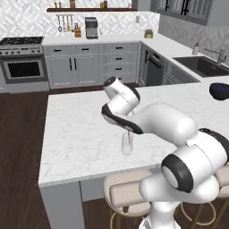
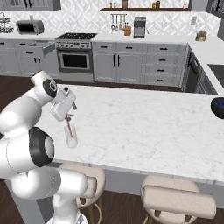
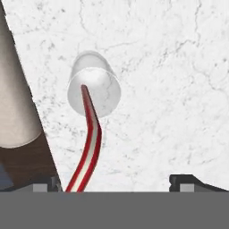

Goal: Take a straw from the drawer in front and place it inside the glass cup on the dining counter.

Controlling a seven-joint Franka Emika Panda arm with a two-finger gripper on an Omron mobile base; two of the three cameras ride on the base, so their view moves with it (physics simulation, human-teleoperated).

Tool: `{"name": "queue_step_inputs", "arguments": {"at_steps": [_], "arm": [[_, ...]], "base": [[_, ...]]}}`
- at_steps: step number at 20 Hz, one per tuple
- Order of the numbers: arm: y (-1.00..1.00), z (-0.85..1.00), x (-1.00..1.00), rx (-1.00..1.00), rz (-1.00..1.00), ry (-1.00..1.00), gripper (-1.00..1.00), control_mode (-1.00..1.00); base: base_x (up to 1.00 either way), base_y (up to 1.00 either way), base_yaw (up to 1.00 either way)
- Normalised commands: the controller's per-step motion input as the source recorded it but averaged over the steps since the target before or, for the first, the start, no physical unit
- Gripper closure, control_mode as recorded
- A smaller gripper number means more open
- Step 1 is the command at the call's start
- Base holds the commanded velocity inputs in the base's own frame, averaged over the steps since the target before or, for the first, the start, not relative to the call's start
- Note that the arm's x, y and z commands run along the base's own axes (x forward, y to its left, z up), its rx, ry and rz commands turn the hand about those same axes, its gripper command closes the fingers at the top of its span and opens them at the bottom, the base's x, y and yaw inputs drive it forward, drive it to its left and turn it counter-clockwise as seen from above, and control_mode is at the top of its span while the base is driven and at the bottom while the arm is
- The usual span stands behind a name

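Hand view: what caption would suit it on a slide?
Red straw standing in the glass cup on the marble dining counter, jaws open.

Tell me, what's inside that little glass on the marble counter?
A red straw stands in the glass cup, its lower end inside and its upper part leaning out over the rim toward the open gripper. Nothing else shows through the translucent wall.

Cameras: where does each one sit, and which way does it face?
Left base view: behind the arm's left, facing the white marble dining counter; arm lower right.
Right base view: behind its right; arm lower left. Both share the translucent glass cup.
Hand view: on the open hand, looking down at the thin red straw in the cup.
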Motion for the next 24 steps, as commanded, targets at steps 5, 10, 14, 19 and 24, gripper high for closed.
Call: {"name": "queue_step_inputs", "arguments": {"at_steps": [5,10,14,19,24], "arm": [[0.01,0.0,-0.35,0.18,0.0,0.3,-1.0,-1.0],[0.04,0.0,-0.09,0.16,0.0,0.28,-1.0,-1.0],[0.16,0.0,-0.07,0.12,0.0,0.2,-1.0,-1.0],[0.17,0.23,-0.28,0.09,0.0,0.07,-1.0,-1.0],[0.02,0.81,-0.95,0.06,0.0,-0.09,-1.0,-1.0]], "base": [[0.0,0.0,0.0],[0.0,0.0,0.0],[0.0,0.0,0.0],[0.0,0.0,0.0],[0.0,0.0,0.0]]}}
